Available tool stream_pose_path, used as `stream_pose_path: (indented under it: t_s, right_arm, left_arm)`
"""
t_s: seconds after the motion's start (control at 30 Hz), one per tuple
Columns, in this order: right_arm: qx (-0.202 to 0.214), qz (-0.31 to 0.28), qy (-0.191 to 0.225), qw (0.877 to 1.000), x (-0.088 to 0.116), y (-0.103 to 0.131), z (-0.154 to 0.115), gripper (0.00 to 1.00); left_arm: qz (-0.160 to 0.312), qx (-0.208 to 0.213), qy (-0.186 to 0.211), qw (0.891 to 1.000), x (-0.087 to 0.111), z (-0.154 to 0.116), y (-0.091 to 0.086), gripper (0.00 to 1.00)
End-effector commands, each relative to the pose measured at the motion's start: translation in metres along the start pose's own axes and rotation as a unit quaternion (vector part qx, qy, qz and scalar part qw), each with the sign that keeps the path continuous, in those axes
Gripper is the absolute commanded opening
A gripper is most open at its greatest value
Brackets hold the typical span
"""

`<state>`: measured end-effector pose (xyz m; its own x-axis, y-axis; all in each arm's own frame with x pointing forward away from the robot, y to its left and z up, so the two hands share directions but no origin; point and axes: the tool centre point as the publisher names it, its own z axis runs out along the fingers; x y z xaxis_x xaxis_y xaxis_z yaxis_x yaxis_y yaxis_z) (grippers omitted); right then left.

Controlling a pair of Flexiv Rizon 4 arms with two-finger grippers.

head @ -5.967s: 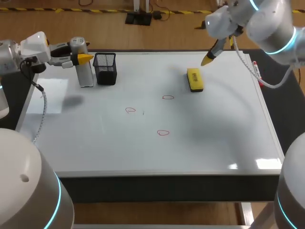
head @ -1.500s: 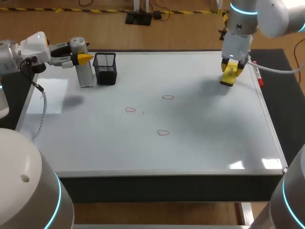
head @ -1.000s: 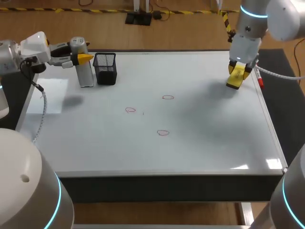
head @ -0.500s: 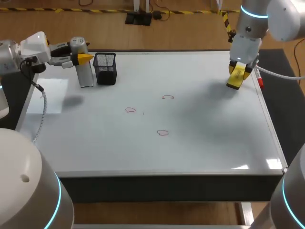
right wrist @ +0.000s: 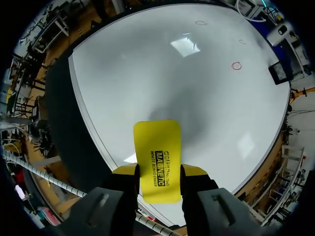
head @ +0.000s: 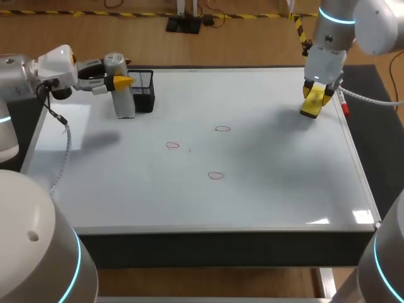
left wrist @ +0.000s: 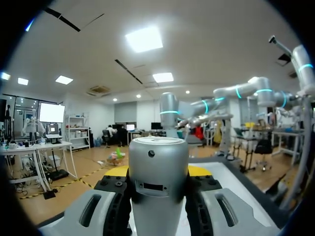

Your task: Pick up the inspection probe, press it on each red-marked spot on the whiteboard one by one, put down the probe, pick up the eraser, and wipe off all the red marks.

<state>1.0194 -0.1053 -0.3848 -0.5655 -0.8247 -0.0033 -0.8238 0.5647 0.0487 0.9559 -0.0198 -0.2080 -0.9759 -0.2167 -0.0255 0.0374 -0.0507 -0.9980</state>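
Holding, left pincer: your left gripper (head: 118, 81) is clamped on the inspection probe (head: 124, 101), one yellow-tipped finger on each side of its upper body. The probe stands upright.
Holding, right pincer: your right gripper (right wrist: 158, 171) is clamped on the yellow eraser (right wrist: 157, 145). The fingers grip its two long edges at one end, and the rest juts out ahead of them.
Probe location: over the far left of the whiteboard (head: 271, 196), just beside the black mesh pen cup (head: 146, 96). Its shadow falls apart from it, so it looks lifted off the surface.
Eraser location: above the far right part of the board, near the red marker pen (head: 341, 101) lying along the right edge, well apart from every mark.
Red marks: three small rings, all unwiped. They are the left mark (head: 173, 146), the far mark (head: 222, 129) and the near mark (head: 216, 175), around the board's middle.
Probe handling: it looks like a smooth, rigid metal cylinder, likely the heavier tool and prone to slipping. The high grip on the body seems sound, but keep it vertical when you press.
Eraser handling: probably light, with a stiff shell and a soft wiping face. The end grip leaves a long overhang, so expect it to pivot under pressure.
Step in hand: judged as carrying the probe toward its first spot, with the left mark closest.
Risk: watch that the probe does not clip the pen cup.
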Motion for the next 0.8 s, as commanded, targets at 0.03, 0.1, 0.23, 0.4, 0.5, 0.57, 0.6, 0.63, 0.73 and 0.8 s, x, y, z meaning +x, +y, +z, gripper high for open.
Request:
stream_pose_path:
  t_s: [0.03,0.1,0.23,0.4,0.5,0.57,0.6,0.63,0.73,0.8]
  right_arm:
    - [0.001,-0.001,0.001,1.000,0.000,0.000,-0.001,0.00]
    - [0.001,-0.001,0.001,1.000,0.000,0.000,-0.001,0.00]
    - [0.001,-0.001,0.001,1.000,0.000,0.000,-0.001,0.00]
    - [0.001,-0.001,0.001,1.000,0.000,0.000,-0.001,0.00]
    - [0.001,-0.001,0.001,1.000,0.000,0.000,-0.001,0.00]
    - [0.001,-0.001,0.001,1.000,0.000,0.000,-0.001,0.00]
    - [0.001,-0.001,0.001,1.000,0.000,0.000,-0.001,0.00]
    - [0.001,-0.001,0.001,1.000,0.000,0.000,-0.001,0.00]
    - [0.001,-0.001,0.001,1.000,0.000,0.000,-0.001,0.00]
    - [0.001,-0.001,0.001,1.000,0.000,0.000,-0.001,0.00]
  left_arm:
    - [-0.003,-0.006,-0.010,1.000,0.012,0.008,0.000,0.00]
    - [-0.007,-0.002,-0.013,1.000,0.017,0.013,0.001,0.00]
    - [-0.012,0.004,-0.010,1.000,0.030,0.025,0.003,0.00]
    - [-0.019,0.011,-0.004,1.000,0.045,0.044,0.010,0.00]
    - [-0.025,0.013,0.007,1.000,0.050,0.054,0.016,0.00]
    - [-0.029,0.012,0.017,0.999,0.056,0.062,0.020,0.00]
    - [-0.029,0.012,0.018,0.999,0.059,0.066,0.022,0.00]
    - [-0.030,0.014,0.020,0.999,0.060,0.067,0.025,0.00]
    - [-0.029,0.020,0.029,0.999,0.065,0.072,0.030,0.00]
    - [-0.024,0.020,0.040,0.999,0.067,0.075,0.033,0.00]
